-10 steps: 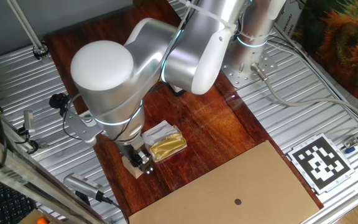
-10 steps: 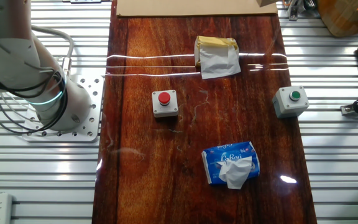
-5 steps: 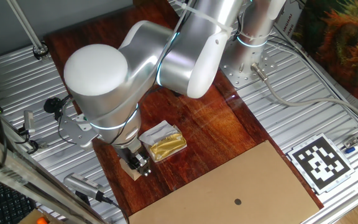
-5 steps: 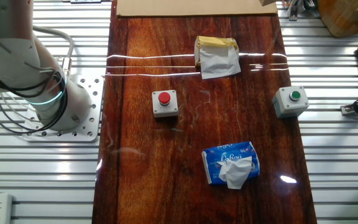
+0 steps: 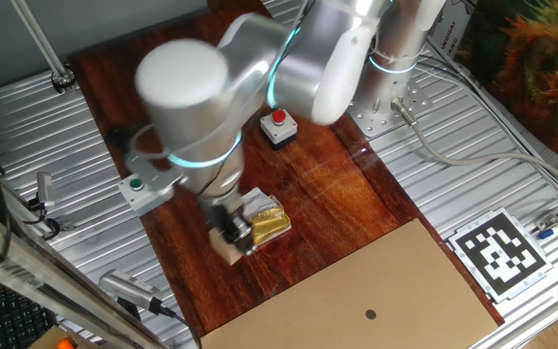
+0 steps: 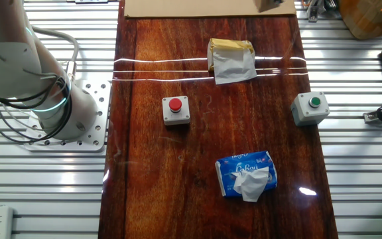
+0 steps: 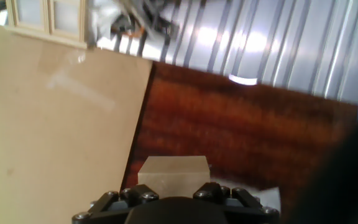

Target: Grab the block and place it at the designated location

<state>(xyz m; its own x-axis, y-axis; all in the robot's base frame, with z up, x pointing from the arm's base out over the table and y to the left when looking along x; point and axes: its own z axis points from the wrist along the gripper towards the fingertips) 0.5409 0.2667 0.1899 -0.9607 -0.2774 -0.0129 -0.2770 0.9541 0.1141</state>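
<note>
The block [image 5: 224, 251] is a small light-tan wooden cube held between my fingers, well above the front left of the dark wooden board [image 5: 318, 194]. In the hand view the block [image 7: 173, 170] sits just ahead of the gripper [image 7: 173, 191], which is shut on it. The gripper [image 5: 232, 236] hangs under the blurred arm. The designated location, a tan cardboard sheet [image 5: 356, 286] with a dark dot [image 5: 370, 313], lies to the right of the block. It fills the left of the hand view [image 7: 55, 124], and its edge shows at the top of the other fixed view [image 6: 191, 8].
A gold-wrapped packet with white paper [image 5: 263, 219] lies right beside the gripper; it also shows in the other fixed view [image 6: 231, 58]. On the board are a red-button box [image 5: 278, 127], a green-button box [image 5: 139, 188] and a blue tissue pack [image 6: 246, 174]. Ribbed metal table surrounds it.
The arm has swung right and turned, carrying the block a little toward the cardboard. The green and red button boxes are now uncovered.
</note>
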